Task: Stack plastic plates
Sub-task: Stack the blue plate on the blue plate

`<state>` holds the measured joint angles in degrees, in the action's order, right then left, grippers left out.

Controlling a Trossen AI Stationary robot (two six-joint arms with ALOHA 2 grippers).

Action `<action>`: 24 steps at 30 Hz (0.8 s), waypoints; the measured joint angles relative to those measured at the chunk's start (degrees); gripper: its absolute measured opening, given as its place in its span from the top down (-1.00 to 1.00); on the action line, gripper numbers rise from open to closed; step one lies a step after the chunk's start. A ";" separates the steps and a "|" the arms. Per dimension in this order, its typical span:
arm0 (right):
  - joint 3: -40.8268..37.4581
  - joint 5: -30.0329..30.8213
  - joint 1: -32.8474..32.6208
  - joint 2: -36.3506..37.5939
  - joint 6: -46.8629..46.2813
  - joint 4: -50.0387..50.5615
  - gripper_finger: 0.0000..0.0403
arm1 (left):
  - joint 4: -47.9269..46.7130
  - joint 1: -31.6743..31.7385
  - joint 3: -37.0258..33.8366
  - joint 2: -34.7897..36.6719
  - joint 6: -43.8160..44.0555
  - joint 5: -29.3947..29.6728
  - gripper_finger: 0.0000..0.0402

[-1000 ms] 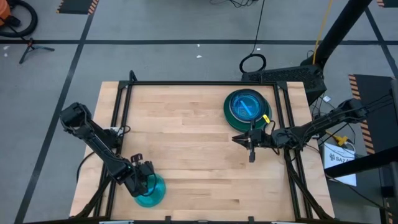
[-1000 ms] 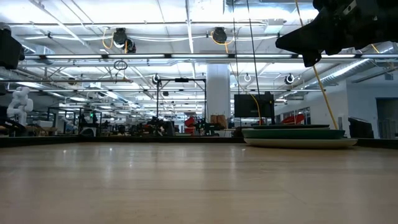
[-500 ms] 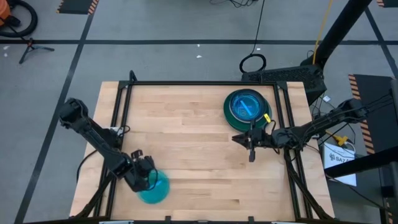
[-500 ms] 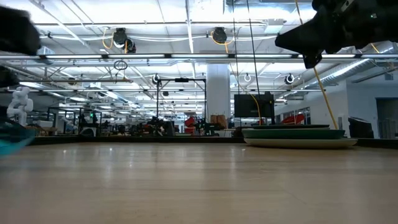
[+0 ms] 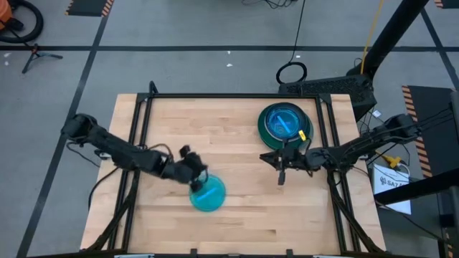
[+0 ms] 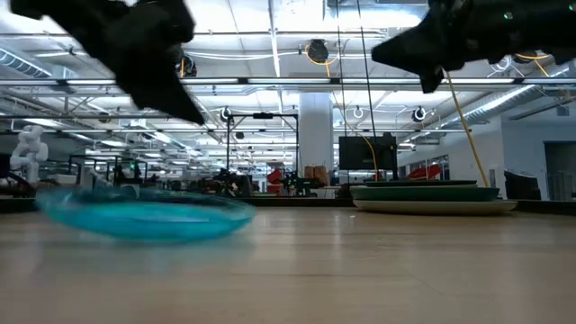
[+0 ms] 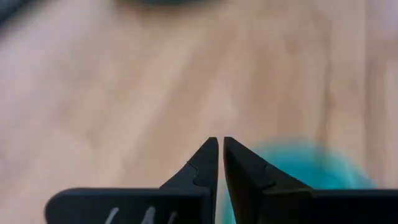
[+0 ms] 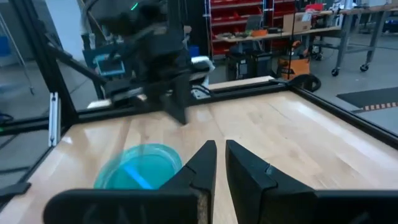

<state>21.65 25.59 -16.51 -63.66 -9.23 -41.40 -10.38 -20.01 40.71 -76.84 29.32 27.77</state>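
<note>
Translucent cyan round plate (image 5: 208, 194)

No words, numbers or brand marks can be read in any view. A white sheet (image 5: 396, 184) at the right edge of the overhead view, beside the table (image 5: 229, 129), carries dark print too small to make out. Yellow and black hazard stripes (image 5: 87, 7) mark the floor, without lettering
</note>
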 joint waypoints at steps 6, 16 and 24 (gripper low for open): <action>10.15 0.02 0.00 -3.89 -0.23 13.16 0.86 | 11.03 8.07 0.03 0.02 -12.62 2.10 0.85; 16.46 -1.99 1.17 -8.77 -20.63 29.48 0.86 | -2.66 5.90 0.04 0.02 -13.71 -16.53 0.85; 22.29 -9.98 3.52 -19.33 -27.48 29.00 0.93 | -14.94 -4.57 0.04 0.02 -10.21 -20.94 0.85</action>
<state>43.94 15.61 -12.99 -82.98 -36.72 -12.40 -25.31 -24.58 40.75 -76.82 19.10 6.83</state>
